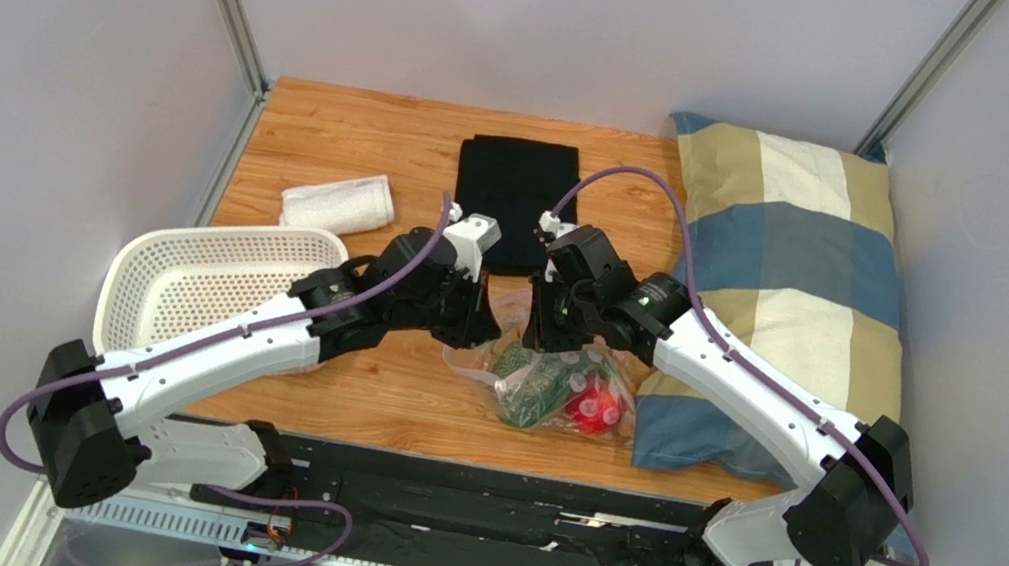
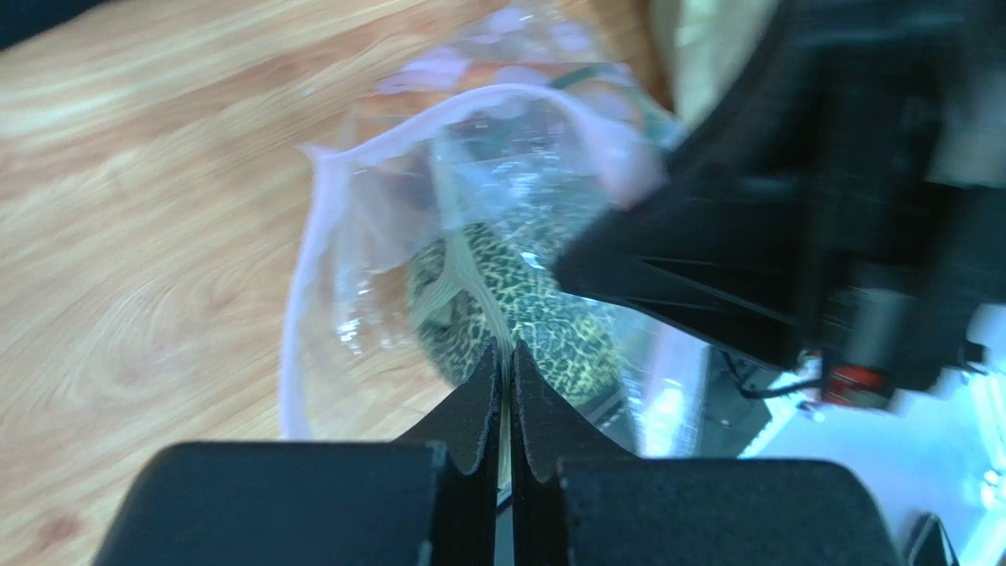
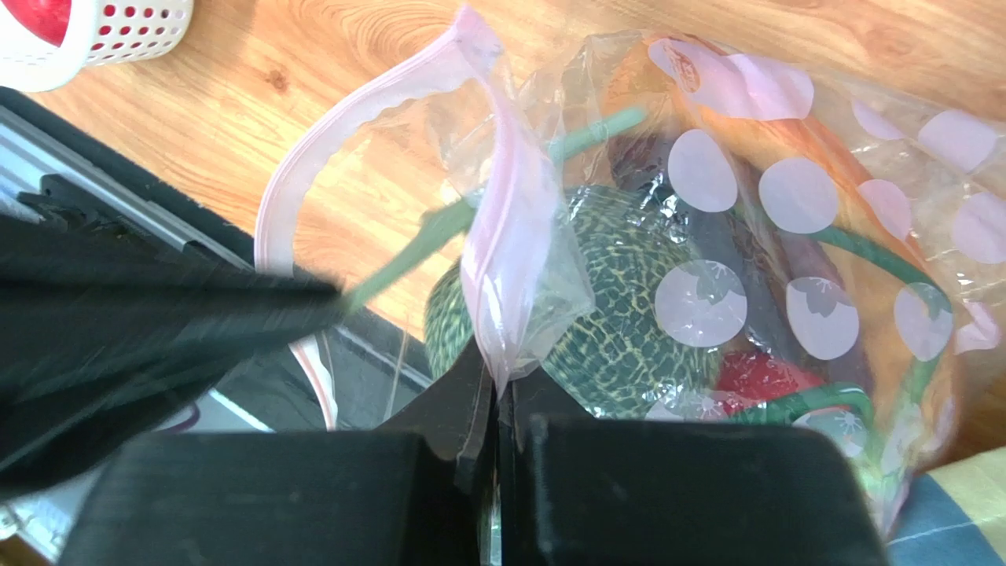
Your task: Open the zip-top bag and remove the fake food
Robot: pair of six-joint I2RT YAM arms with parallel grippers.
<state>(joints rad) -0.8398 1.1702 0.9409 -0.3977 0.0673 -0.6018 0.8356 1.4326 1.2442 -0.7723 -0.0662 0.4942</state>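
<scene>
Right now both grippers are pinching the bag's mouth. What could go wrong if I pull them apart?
The right gripper grips only a thin fold of the zip strip, so the zip-top bag may slip free or tear. The left gripper sits close beside the right arm, so they could bump. The fake food lies by the open mouth and might spill.
</scene>
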